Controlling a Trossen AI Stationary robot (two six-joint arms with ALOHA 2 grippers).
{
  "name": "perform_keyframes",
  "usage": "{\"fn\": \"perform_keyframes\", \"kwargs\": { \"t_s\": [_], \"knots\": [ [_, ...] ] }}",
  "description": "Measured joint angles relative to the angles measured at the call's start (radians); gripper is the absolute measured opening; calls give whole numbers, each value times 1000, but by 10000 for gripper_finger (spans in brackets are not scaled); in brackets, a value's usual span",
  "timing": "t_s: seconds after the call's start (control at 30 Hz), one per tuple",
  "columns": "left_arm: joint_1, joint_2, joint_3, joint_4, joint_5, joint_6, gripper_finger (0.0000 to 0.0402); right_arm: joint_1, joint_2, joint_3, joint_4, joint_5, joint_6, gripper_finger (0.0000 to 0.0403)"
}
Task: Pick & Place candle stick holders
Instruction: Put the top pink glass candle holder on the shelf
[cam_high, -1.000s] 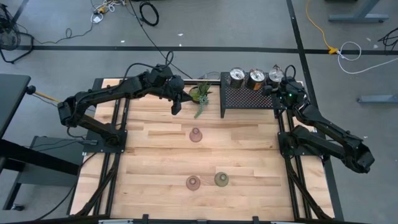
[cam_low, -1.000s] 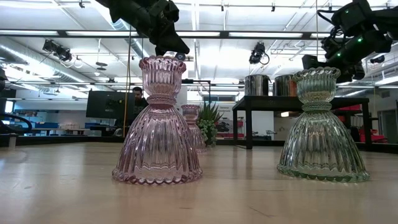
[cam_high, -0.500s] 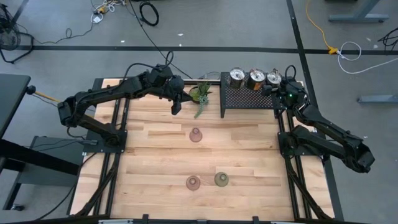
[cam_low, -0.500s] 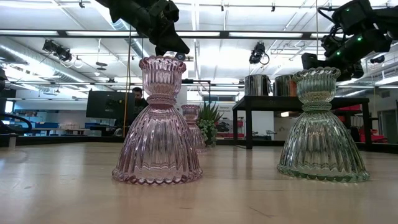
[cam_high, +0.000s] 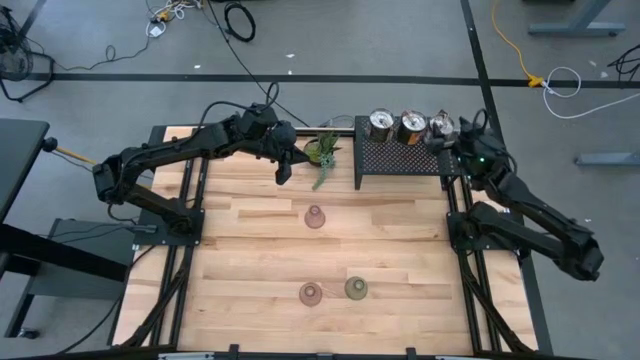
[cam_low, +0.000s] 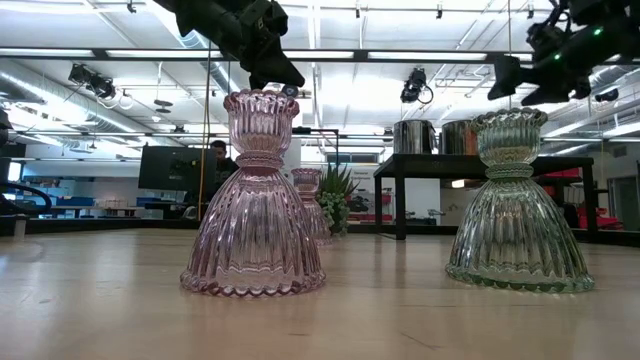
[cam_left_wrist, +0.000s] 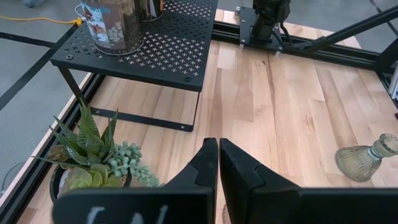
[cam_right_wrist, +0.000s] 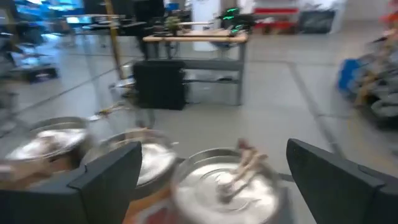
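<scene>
Three shiny silver holders stand on the black mesh rack at the far right. A pink glass holder stands on its base mid-table. Another pink one and an olive-green one stand near the front. My right gripper is open and empty at the rack's right end; in its wrist view the rightmost silver holder shows beyond the fingers. My left gripper is shut and empty, beside the plant; its wrist view shows the closed fingers.
A small green potted plant stands left of the rack, close to my left gripper. The arms' base frames run along the table's left and right edges. Bare wood lies between the glass holders.
My right gripper has risen and drawn back toward the table's right edge, away from the rightmost silver holder. That holder stays on the rack. My left arm has kept still.
</scene>
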Motion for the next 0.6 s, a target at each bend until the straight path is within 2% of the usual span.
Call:
{"fn": "perform_keyframes", "kwargs": {
  "t_s": [0.1, 0.27, 0.43, 0.5, 0.6],
  "knots": [
    [0, 0, 0, 0, 0, 0, 16, 54, -36, 15, -66, -99, 56, 394],
    [-2, 0, 0, -1, 0, -13, 16, 148, -72, 15, -90, -495, 123, 394],
    [-31, 1, 0, -72, 22, -23, 16, 266, -80, 15, 28, -852, 173, 394],
    [-65, 1, -5, -108, 9, -14, 17, 321, -79, 15, 63, -926, 184, 394],
    [-133, 2, -54, -85, -45, -16, 33, 387, -79, 15, 78, -919, 188, 394]
  ]
}}
